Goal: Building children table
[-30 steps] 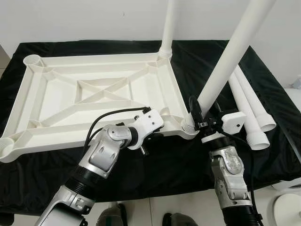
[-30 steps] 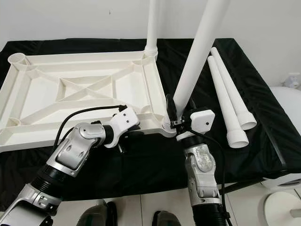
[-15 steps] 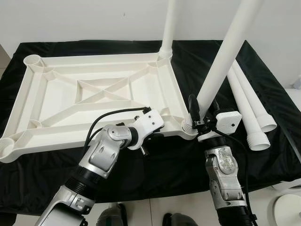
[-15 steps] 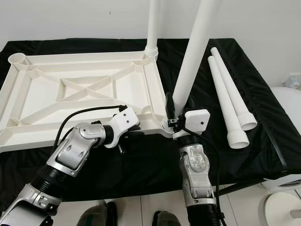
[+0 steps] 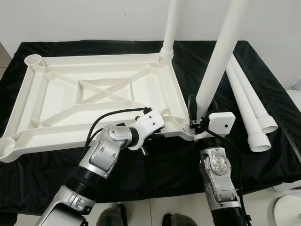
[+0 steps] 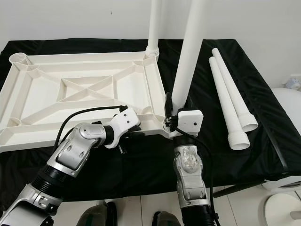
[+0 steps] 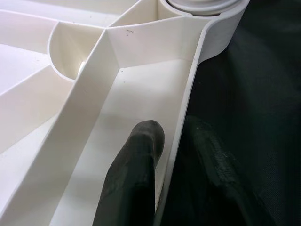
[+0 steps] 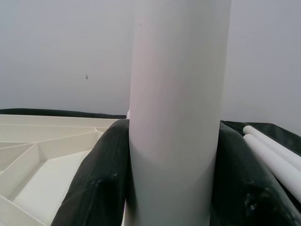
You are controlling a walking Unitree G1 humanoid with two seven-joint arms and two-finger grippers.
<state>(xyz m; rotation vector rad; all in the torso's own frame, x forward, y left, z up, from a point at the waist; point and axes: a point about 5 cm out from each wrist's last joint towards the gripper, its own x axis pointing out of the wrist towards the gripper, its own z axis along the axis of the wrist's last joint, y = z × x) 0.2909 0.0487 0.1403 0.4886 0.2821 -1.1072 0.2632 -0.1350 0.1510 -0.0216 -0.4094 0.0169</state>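
Tabletop [image 5: 94, 94]: white, ribbed underside up, lying on the black cloth [image 5: 155, 162], a round socket at each corner
Far leg [image 5: 168, 26]: stands upright in the far right corner socket
Near leg [image 5: 216, 61]: stands in the near right corner socket, leaning slightly to the right
Right gripper [image 5: 196, 113]: fingers clamped on the near leg just above its socket; in the right wrist view the two fingers [image 8: 99, 188] press either side of the tube
Left gripper [image 7: 176, 155]: pinches the tabletop's near rim beside that socket, one finger inside the rim, one outside on the cloth
Spare legs [image 5: 249, 108]: two, side by side on the cloth, right of the tabletop, apart from it
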